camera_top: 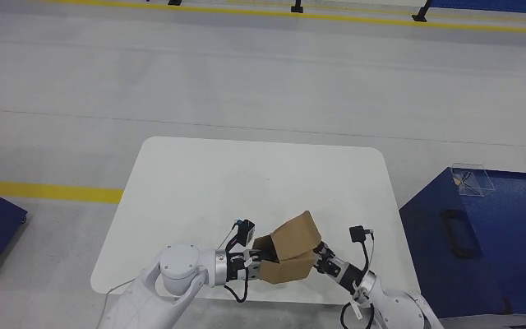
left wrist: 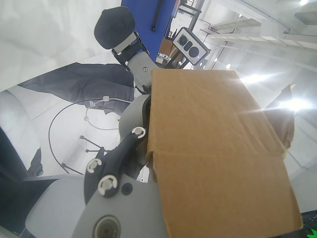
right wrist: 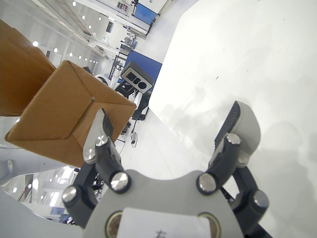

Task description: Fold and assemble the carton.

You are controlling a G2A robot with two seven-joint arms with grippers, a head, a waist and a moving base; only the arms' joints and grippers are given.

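Pinching the carton (camera_top: 292,245) is the left hand (camera_top: 256,263); the right hand (right wrist: 168,110) spreads wide against it.

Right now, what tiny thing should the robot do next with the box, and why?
Probably draw the right gripper back, away from the box, while the left keeps holding it. That gripper is open, and just one finger is against the box; the other is out over the table. The left gripper seems to carry the lifted box alone.
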